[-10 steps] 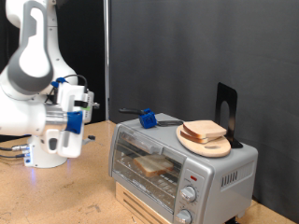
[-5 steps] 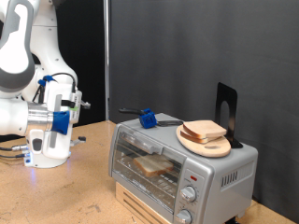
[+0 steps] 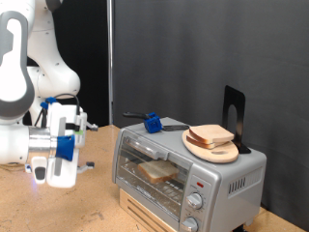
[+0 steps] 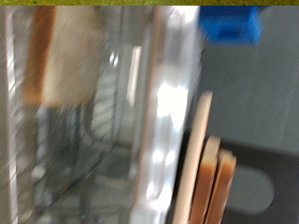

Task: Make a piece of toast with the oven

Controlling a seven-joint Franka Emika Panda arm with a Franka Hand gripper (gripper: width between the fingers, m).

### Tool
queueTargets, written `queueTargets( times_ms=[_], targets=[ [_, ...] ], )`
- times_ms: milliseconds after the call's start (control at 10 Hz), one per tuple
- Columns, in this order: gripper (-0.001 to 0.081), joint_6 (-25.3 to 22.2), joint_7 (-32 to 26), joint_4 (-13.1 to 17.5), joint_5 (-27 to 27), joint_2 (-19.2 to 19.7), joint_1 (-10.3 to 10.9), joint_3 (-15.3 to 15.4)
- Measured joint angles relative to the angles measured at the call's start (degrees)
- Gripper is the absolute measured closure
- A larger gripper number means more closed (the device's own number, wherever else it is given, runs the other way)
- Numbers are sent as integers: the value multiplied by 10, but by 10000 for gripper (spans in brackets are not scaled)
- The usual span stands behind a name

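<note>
— Two views; what does the exterior one give?

— It shows the oven [image 3: 188, 174] on a wooden table [image 3: 58, 208], door closed, with the piece of toast [image 3: 157, 171] lying on the rack behind the glass. On the oven's roof sits a round wooden board [image 3: 211, 147] stacked with more bread slices [image 3: 210, 135], and a blue-handled tool [image 3: 152, 122] lies towards the roof's far left. A black stand [image 3: 233, 114] rises behind the board.

— And the arm?

— The white arm [image 3: 24, 68] fills that view's left side. Its gripper [image 3: 79, 145] is held well above the table, well apart from the oven and pointing towards it. The fingers stand wide open; nothing shows between them.

— What does the wrist view add?

— It is blurred. It looks at the oven's glass door [image 4: 93, 121] from close in, with the piece of toast seen as a pale slab with a brown edge inside. The board and bread slices appear edge-on beyond the oven's shiny corner, and the blue tool shows at the frame's edge. No fingers appear there.

— The room?

— Dark curtain [image 3: 212, 48] behind everything; cables trail by the arm's base.
</note>
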Motion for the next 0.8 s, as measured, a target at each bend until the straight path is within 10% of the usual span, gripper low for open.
queueTargets(
  times_ms=[400,800],
  targets=[
    [-2,115,-31,48,86,65,22,21],
    [-2,101,62,78,29,79,36,26]
  ],
)
